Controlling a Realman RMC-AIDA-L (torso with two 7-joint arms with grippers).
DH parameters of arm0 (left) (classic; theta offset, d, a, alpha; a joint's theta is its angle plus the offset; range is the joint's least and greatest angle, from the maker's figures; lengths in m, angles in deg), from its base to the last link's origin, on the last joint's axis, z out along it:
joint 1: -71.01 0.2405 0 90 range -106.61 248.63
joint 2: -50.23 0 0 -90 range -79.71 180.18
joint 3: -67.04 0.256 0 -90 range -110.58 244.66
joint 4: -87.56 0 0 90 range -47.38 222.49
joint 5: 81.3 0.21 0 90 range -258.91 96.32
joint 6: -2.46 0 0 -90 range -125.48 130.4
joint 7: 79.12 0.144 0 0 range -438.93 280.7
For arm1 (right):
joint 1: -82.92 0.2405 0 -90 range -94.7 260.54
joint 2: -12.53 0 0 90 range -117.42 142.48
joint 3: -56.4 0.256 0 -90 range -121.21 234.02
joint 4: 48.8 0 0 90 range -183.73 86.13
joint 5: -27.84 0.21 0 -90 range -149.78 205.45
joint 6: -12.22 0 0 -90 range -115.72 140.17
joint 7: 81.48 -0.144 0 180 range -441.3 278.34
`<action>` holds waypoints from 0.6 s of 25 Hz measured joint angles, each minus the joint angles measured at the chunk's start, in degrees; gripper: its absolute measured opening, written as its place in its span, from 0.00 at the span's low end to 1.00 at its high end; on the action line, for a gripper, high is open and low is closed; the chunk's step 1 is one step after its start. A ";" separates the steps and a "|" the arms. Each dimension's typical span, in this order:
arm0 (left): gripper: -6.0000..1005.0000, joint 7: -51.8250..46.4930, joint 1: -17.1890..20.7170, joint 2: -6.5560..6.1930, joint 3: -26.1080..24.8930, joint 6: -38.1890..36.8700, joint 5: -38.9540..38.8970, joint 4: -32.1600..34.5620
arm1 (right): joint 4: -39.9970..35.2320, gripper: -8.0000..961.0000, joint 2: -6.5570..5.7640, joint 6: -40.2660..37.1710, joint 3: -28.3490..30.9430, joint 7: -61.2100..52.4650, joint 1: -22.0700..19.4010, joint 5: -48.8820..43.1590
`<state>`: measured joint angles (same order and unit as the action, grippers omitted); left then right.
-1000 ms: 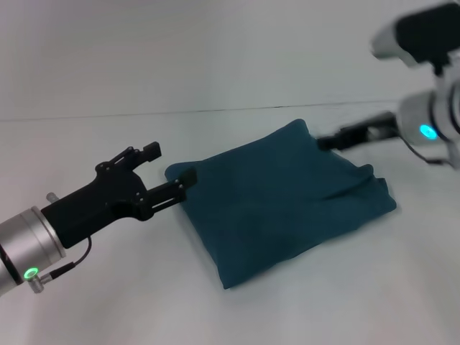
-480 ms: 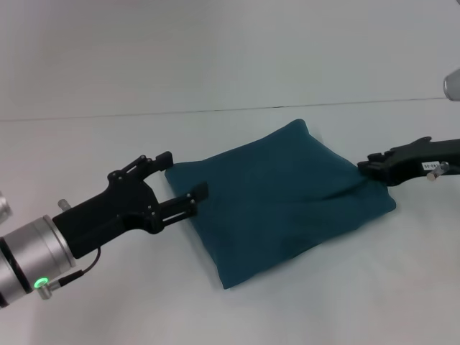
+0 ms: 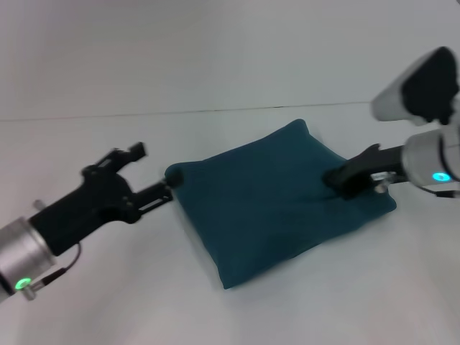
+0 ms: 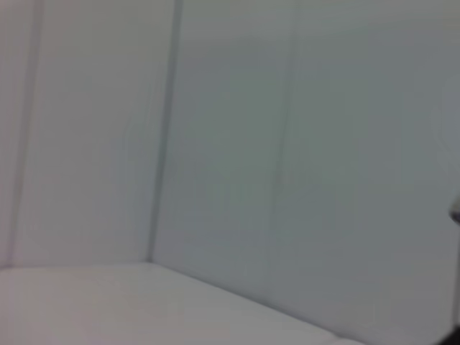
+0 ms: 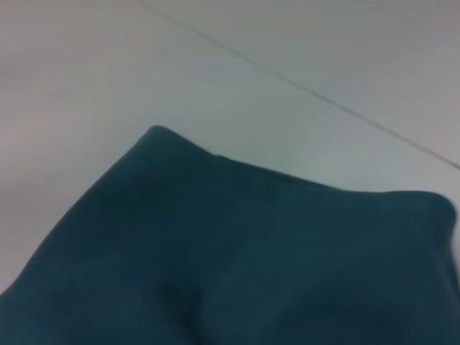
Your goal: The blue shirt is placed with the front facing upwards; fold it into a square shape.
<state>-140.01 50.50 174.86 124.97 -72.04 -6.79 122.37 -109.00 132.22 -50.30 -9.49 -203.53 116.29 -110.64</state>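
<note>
Surface (image 3: 108, 309): white, fills most of head view; pale wall (image 3: 215, 50) behind, seam line running across where the two meet.

Blue shirt (image 3: 277, 205): dark teal, already folded into a rough square w/ soft, puffy edges, lying flat on surface at centre, turned diamond-wise so one corner points toward the wall and one toward the robot. No lettering or neckline showing on the upper face. Slight crease near its right side where the right claw meets it. Right wrist view: shirt (image 5: 237, 259) fills the lower part of the picture, one rounded corner toward the bare surface, wall seam beyond.

Left arm: comes in from lower left of head view, silver cuff w/ green light, black wrist. Left claw (image 3: 152, 169) sits at the shirt's left corner; fingers apart, one raised clear above the surface, the other low w/ its tip touching or just at the corner fold. No cloth seen between them. Left wrist view shows only wall and a strip of surface, blurred.

Right arm: enters from right edge, white/grey housing, blue light. Right claw (image 3: 338, 180) rests on shirt's right part, tip pressed into cloth. Fingers read as one dark mass; cannot tell if apart or together.
</note>
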 joint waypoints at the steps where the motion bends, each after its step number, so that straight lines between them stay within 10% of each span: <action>1: 0.88 0.26 0.35 0.00 -1.02 -0.44 -0.24 -0.28 | 1.26 0.09 0.00 0.49 -0.47 -0.99 1.22 -1.00; 15: 0.88 1.63 1.49 -0.01 -5.20 -3.00 -0.48 -2.39 | 13.08 0.05 -0.06 -6.02 -1.01 -7.22 12.66 -10.42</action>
<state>-138.38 51.99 174.85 119.77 -75.04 -7.28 119.98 -95.92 132.16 -56.32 -10.50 -210.75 128.95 -121.06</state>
